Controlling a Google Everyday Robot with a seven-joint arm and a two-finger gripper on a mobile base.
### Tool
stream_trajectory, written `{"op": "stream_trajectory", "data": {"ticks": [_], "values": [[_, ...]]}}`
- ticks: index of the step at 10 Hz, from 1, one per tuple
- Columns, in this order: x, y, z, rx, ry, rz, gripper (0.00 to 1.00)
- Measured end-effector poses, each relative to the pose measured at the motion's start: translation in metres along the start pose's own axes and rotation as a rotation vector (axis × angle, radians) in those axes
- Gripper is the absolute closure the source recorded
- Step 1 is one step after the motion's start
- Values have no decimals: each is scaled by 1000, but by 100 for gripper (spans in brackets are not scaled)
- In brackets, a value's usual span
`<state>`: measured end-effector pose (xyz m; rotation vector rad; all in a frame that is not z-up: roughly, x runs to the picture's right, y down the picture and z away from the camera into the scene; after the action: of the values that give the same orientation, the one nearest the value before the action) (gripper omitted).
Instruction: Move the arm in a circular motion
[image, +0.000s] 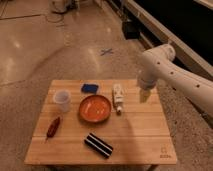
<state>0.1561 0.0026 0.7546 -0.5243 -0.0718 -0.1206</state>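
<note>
Arm (170, 75): white, reaching in from the right, bent down over the table's far right part.
Gripper (144, 95): at the arm's end, above the table (140, 135), right of the white bottle (118, 96); how open, or whether holding anything, cannot be told.
Middle: orange bowl (95, 108).
Left: white cup (62, 100).

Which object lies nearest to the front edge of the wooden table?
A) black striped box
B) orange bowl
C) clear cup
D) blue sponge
A: the black striped box lies closest to the front edge of the table; the gripper of the arm hangs above its rear part.
</note>
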Motion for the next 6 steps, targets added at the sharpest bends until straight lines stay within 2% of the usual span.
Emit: {"op": "stream_trajectory", "data": {"ticks": [3, 4, 5, 6], "values": [[-69, -45, 11, 9, 12, -119, 35], [-87, -49, 12, 3, 7, -149, 35], [-117, -50, 12, 2, -9, -201, 35], [-138, -48, 9, 4, -22, -242, 35]]}}
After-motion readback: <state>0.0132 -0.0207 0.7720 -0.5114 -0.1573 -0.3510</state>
